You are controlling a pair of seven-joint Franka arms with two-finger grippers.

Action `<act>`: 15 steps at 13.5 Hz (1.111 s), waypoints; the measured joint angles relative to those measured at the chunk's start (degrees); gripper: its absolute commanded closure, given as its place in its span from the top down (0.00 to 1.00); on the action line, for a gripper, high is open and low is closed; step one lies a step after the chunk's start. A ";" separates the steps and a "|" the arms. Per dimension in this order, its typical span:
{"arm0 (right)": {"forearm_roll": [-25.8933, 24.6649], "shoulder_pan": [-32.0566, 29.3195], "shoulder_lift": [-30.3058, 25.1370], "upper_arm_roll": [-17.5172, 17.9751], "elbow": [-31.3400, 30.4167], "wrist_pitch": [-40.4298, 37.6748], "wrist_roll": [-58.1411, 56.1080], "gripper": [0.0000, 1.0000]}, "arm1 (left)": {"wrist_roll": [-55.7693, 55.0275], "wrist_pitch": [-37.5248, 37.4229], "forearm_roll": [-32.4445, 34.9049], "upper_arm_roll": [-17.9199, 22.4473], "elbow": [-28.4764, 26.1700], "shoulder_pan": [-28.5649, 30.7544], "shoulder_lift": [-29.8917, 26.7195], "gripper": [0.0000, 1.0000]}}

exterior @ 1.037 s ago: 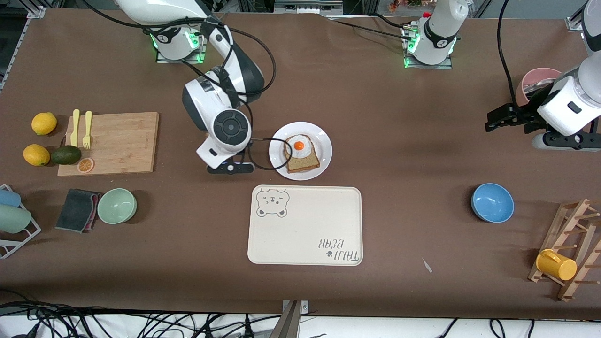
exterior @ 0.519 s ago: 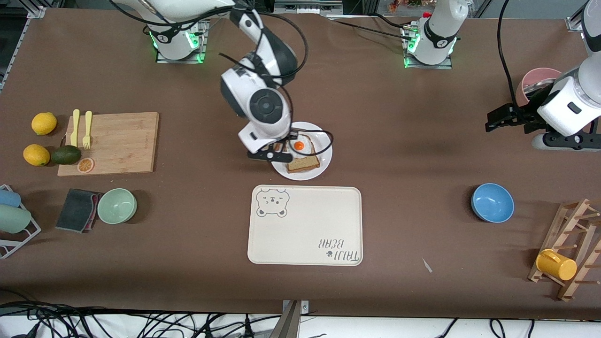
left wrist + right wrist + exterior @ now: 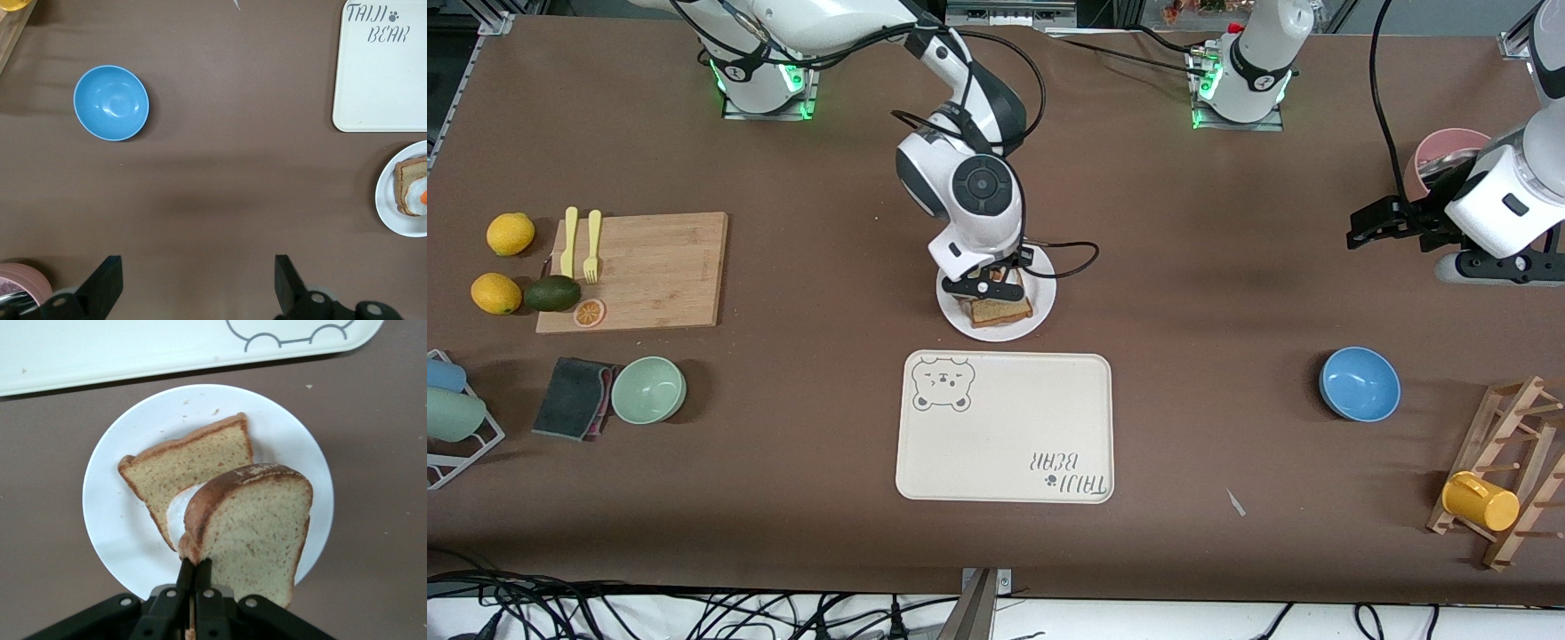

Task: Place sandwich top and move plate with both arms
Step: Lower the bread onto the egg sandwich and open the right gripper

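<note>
Sandwich top (image 3: 250, 527) is hanging clamped by its crust edge in your right gripper (image 3: 193, 577), over the plate (image 3: 113, 520). Your left gripper (image 3: 193, 293) is waiting with fingers apart over bare table at its own end.

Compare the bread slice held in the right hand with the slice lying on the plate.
The sandwich top is pinched at one edge by the right hand and hangs over the plate; the bottom slice lies flat on it. The sandwich top is plain; the bottom slice bears a fried egg, mostly hidden in the right wrist view. Both are light brown with darker crust.
</note>
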 measured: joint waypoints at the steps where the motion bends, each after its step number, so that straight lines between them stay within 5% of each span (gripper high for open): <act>1: -0.36 0.46 0.34 -0.02 0.03 0.73 0.32 0.00 | 0.00 0.00 0.00 0.05 0.00 0.00 0.01 1.00; 6: -3.56 0.82 1.69 -0.29 0.14 1.44 0.58 0.03 | 0.00 -0.01 0.00 0.08 0.00 0.01 0.03 1.00; 7: -3.64 0.82 2.17 -0.31 0.14 2.05 0.58 0.47 | 0.00 -0.01 0.00 0.08 0.00 0.01 0.05 1.00; 9: -3.69 0.82 2.83 -0.33 0.23 4.14 0.58 0.83 | 0.00 -0.01 0.00 0.12 0.00 0.01 0.06 1.00; 13: -3.87 0.82 2.94 -0.99 1.29 5.30 0.59 0.99 | 0.00 -0.01 0.00 0.14 0.00 0.01 0.08 1.00; 15: -4.10 0.77 2.77 -2.47 2.13 5.30 0.29 0.99 | 0.00 -0.01 0.00 0.16 0.00 0.01 0.12 1.00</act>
